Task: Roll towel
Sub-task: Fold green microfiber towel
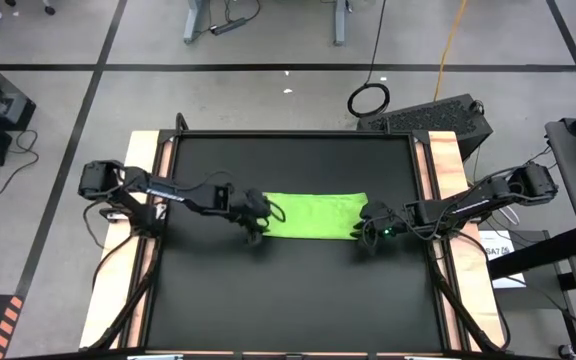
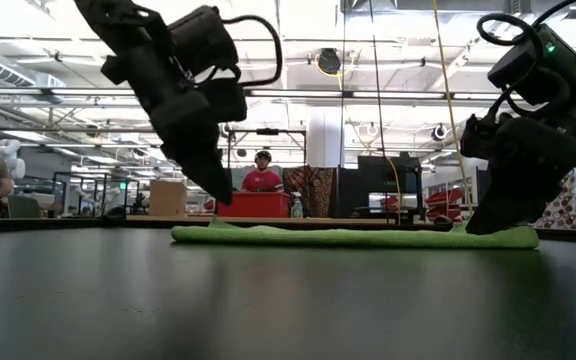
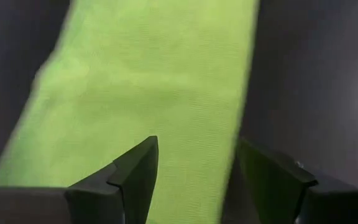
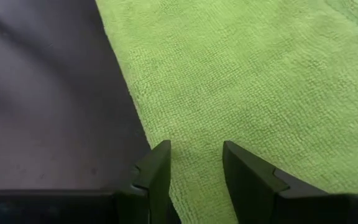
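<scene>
Grey tiled floor [image 1: 58, 90] with dark seams surrounds the worktop [image 1: 288, 290]. Ceiling strip lights [image 2: 28, 45] lit. Red cabinet [image 2: 253, 204] and a person [image 2: 261, 176] stand behind.

Looks like a big open robotics lab or workshop hall. Beyond the black table [image 2: 268, 290] there's a high ceiling with strip lights [image 2: 58, 95], a red bin [image 2: 253, 205], and a person [image 2: 262, 175] standing behind it.

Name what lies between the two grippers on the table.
Only the towel, lying flat from the left gripper to the right gripper; the high view shows it.
</scene>
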Robot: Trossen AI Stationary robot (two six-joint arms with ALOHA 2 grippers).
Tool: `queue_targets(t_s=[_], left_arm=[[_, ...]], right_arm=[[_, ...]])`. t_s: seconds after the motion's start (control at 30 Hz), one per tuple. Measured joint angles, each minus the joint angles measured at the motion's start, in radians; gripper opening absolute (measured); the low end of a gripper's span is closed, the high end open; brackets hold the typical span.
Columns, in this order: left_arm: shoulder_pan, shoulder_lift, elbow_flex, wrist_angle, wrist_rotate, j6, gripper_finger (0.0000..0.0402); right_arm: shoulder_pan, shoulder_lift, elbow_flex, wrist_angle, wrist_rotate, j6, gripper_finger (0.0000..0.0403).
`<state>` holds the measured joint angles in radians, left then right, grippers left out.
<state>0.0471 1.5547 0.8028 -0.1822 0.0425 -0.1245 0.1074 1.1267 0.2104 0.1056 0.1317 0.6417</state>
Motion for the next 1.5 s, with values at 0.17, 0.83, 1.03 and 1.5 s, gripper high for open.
queue_targets(t_s=[0.17, 0.83, 1.03, 1.5], left_arm=[[-0.064, 0.027, 0.000, 0.093, -0.057, -0.001, 0.0228], [-0.031, 0.238, 0.060, 0.134, -0.081, -0.035, 0.0228], [0.022, 0.241, 0.069, 0.127, -0.121, 0.032, 0.0228], [0.110, 0.242, 0.097, 0.078, -0.177, 0.407, 0.0228]], right_arm=[[-0.001, 0.000, 0.003, 0.007, -0.003, -0.039, 0.0136], [-0.010, 0.034, 0.084, -0.148, 0.054, -0.160, 0.0136], [0.005, 0.105, 0.085, -0.099, 0.032, -0.122, 0.0136], [0.121, 0.281, 0.147, 0.183, -0.062, -0.017, 0.0136]])
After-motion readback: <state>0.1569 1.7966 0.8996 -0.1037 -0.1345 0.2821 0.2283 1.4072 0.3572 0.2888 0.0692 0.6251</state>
